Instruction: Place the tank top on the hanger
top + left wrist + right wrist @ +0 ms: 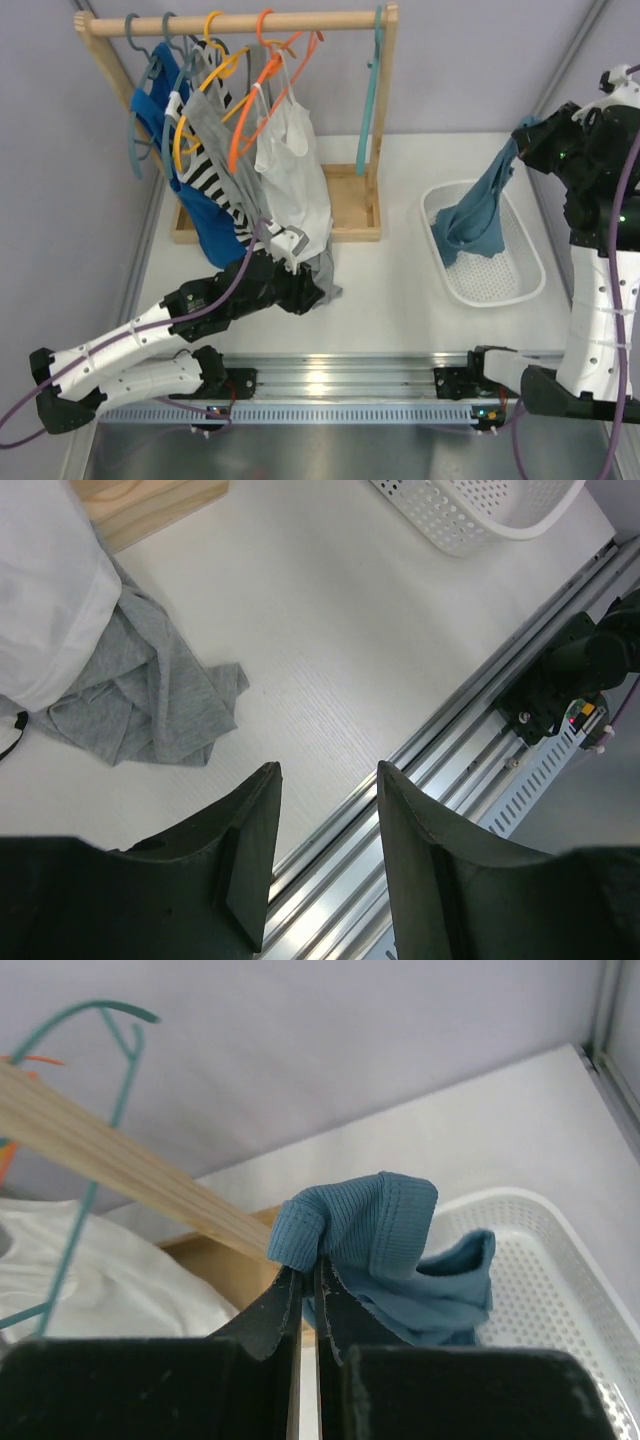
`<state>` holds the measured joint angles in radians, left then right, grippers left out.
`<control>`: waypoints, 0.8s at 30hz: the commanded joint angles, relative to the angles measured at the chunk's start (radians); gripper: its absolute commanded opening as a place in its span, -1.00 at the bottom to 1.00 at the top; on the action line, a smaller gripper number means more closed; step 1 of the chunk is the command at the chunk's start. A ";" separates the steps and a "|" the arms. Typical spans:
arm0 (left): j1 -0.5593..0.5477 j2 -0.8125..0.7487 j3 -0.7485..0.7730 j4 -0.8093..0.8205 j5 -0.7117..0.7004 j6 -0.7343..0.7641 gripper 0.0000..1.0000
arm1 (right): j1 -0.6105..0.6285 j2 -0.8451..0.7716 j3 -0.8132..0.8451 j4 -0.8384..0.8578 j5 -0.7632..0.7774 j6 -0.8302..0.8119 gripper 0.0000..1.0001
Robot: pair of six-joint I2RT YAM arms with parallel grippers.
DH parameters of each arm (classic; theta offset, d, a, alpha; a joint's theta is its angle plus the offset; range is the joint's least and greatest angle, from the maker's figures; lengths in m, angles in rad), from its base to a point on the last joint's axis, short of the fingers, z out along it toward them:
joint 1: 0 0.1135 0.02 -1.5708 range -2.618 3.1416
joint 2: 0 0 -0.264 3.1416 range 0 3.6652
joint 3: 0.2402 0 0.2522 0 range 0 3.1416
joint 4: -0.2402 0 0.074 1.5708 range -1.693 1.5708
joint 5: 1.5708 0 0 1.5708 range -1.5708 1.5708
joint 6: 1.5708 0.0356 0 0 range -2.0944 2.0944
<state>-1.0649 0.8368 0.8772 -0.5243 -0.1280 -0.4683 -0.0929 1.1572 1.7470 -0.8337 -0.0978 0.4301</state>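
Observation:
The dusty teal-blue tank top (pixel 480 205) hangs from my right gripper (pixel 527 128), which is raised above the white basket (pixel 510 290); the top's lower end still rests inside the basket. In the right wrist view the jaws (pixel 308 1268) are shut on a ribbed fold of the tank top (pixel 380 1230). The light teal hanger (pixel 372 100) hangs bare at the right end of the wooden rod, and it shows up left of the gripper (pixel 122 1090). My left gripper (pixel 322 292) sits low over the table near the rack's base, open and holding nothing (pixel 328 772).
The wooden rack (pixel 240 22) carries a royal-blue top (pixel 205 225), a striped garment, a white top (pixel 290 170) and orange hangers (pixel 245 110). Grey cloth (pixel 150 700) trails onto the table beside the left gripper. A metal rail (pixel 330 375) runs along the near edge.

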 commanded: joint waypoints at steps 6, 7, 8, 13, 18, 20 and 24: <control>-0.003 0.005 0.036 0.069 -0.007 0.000 -0.02 | 0.085 0.059 0.410 0.013 -0.140 0.068 -1.00; -0.003 0.005 0.031 0.076 -0.007 -0.003 -0.02 | 0.085 0.061 0.428 0.024 -0.155 0.079 -1.00; -0.003 0.004 0.028 0.095 -0.002 -0.006 -0.01 | 0.085 0.058 0.445 0.060 -0.181 0.107 -1.00; -0.003 -0.018 -0.026 0.292 0.008 -0.059 0.05 | 0.085 0.036 0.459 0.133 -0.218 0.166 -1.00; -0.003 0.068 -0.109 0.755 0.040 -0.197 0.15 | 0.085 0.019 0.448 0.131 -0.233 0.182 -1.00; -0.012 0.172 -0.092 0.829 0.056 -0.205 0.53 | 0.085 0.009 0.431 0.128 -0.237 0.185 -1.00; -0.092 0.343 0.004 0.993 0.040 -0.081 0.53 | 0.085 -0.017 0.385 0.119 -0.249 0.191 -1.00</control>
<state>-1.1072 1.0912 0.8082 0.2016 -0.1017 -0.6102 -0.0151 1.1713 2.1452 -0.7692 -0.3202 0.5968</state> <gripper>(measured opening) 0.763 0.020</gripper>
